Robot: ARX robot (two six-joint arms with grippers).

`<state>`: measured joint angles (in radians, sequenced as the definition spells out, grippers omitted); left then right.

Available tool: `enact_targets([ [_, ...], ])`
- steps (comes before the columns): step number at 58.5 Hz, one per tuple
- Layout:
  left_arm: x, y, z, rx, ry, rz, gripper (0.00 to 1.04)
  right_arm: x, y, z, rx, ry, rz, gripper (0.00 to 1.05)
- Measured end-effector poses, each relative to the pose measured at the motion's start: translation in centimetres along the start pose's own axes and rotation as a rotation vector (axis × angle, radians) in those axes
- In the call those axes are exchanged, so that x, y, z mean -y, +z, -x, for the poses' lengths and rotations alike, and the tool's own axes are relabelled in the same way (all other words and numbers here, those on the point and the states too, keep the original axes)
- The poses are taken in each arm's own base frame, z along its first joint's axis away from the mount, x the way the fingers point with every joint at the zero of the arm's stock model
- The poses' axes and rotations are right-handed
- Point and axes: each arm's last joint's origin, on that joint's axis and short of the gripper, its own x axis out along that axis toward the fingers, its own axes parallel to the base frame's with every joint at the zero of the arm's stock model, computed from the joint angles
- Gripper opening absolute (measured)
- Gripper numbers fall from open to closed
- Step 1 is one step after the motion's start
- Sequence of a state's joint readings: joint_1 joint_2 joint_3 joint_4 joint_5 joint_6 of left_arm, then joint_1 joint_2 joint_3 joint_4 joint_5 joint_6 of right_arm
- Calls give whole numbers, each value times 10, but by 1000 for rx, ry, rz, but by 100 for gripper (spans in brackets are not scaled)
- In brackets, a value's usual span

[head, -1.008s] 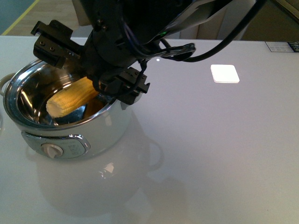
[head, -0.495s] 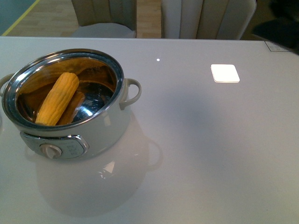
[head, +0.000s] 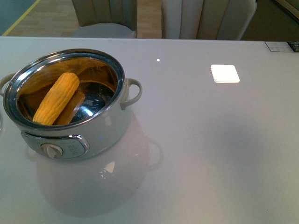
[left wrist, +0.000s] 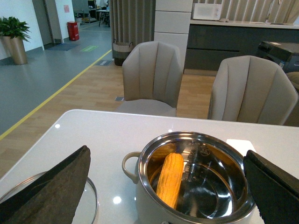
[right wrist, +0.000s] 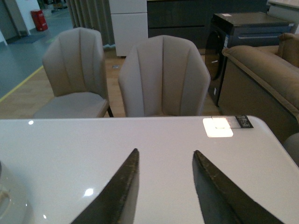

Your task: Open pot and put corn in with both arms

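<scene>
The white pot [head: 108, 130] stands uncovered at the table's left, its knob panel facing me. The yellow corn [head: 57, 98] lies slanted inside, leaning on the steel wall. Neither arm shows in the front view. In the left wrist view my left gripper [left wrist: 166, 152] is open, well back from and above the pot [left wrist: 196, 135]. Its dark fingers [left wrist: 56, 186] are spread wide to either side, and the corn [left wrist: 170, 179] lies inside the pot. My right gripper [right wrist: 166, 151] is open with nothing in it over bare white table, with the pot's side [right wrist: 8, 205] at the picture's edge.
A glass lid [left wrist: 91, 198] lies flat on the table beside the pot. A white square patch [head: 224, 73] and a label [head: 281, 46] lie toward the far right of the table. Padded chairs [head: 208, 18] stand beyond the far edge, and a brown sofa [right wrist: 261, 74] is off to the right.
A second ago a black arm hung over the pot, its gripper at the corn. It has since drawn back out of the front view, and the corn now lies loose inside.
</scene>
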<state>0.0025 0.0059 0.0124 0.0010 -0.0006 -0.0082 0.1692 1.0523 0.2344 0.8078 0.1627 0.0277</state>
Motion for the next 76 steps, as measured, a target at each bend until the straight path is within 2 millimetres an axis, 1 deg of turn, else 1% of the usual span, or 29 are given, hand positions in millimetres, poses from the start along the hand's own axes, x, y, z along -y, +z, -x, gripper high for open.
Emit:
enact_targets([
  [2,0,0,0,0,0,0,98,2,-2,3,-2,0,4,26],
  [3,0,0,0,0,0,0,98,4,-4,7,-2,2,6,21],
  [8,0,0,0,0,0,0,98,8,-7,16,0,0,14,5],
  [10,0,0,0,0,0,0,98,10,-9,19,0,-2,21,2],
  [22,0,0,0,0,0,0,98,17,-16,35,-2,-1,21,2],
  [25,0,0,0,0,0,0,98,21,-17,39,-2,22,21,2],
  [30,0,0,0,0,0,0,98,28,-18,44,0,-6,20,2],
  [43,0,0,0,0,0,0,98,28,-28,54,5,-5,20,2],
  [76,0,0,0,0,0,0,98,28,-22,76,28,-3,20,2],
])
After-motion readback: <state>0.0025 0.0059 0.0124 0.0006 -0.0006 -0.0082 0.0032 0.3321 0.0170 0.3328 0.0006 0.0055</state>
